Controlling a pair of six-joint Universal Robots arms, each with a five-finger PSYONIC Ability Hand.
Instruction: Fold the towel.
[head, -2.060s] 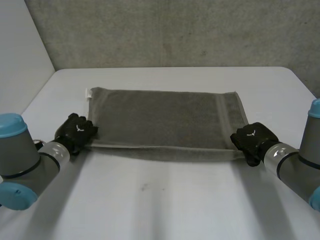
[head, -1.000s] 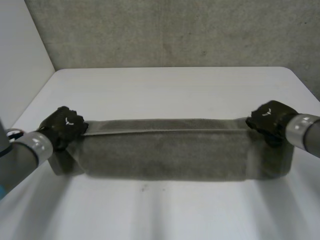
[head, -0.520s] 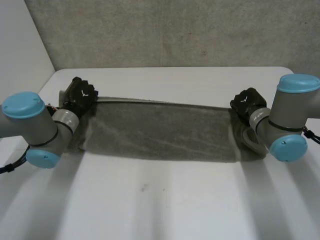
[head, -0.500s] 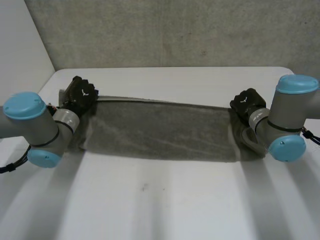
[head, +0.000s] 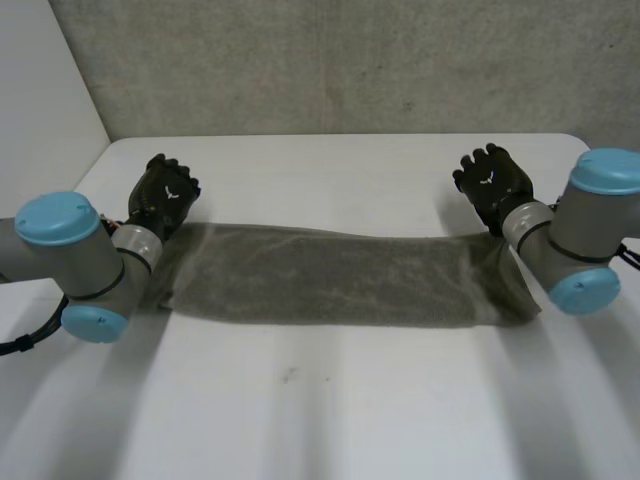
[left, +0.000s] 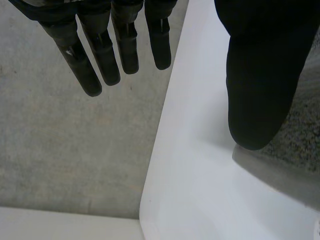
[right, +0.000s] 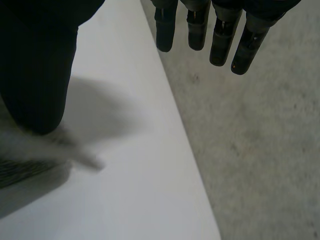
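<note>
Folding stage: one lengthwise fold is judged done. The towel (head: 330, 280) is now laid as a long narrow band across the middle of the table (head: 320, 410). Two seconds ago it was spread flat, and a second ago its near edge was held up between the hands.
Left hand: the left hand (head: 165, 195) has been taken off the cloth and is raised just beyond the band's left far corner. Its fingers (left: 125, 45) are held straight, with nothing between them and the thumb.
Right hand: the right hand (head: 490, 180) has likewise been released, its fingers (right: 220, 35) straight and empty, beyond the right far corner.
Meaning for the task: the towel is left free on the table, and a second fold, end to end, is probably still called for.
Hidden: both short ends of the band are covered by the forearms, so how well the edges are matched cannot be told. A sliver of cloth is seen beside each thumb in the wrist views, and its layers cannot be made out.
</note>
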